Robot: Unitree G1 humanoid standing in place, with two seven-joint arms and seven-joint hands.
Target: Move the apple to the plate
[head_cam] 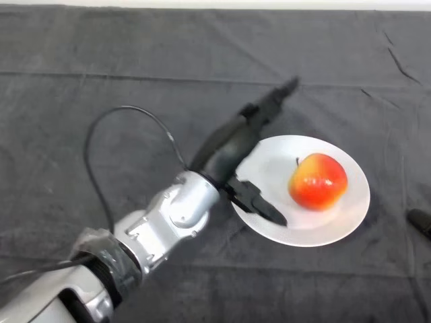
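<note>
A red and yellow apple lies tipped, its stem toward the left, on the right half of a white plate at the centre right of the dark cloth. My left hand hovers over the plate's left edge, just left of the apple and apart from it. Its fingers stretch diagonally toward the far right. Its thumb points out over the plate's near left rim. The hand is open and holds nothing.
The table is covered by a dark wrinkled cloth. A small dark object shows at the right edge, just beyond the plate. My silver-grey arm comes in from the lower left.
</note>
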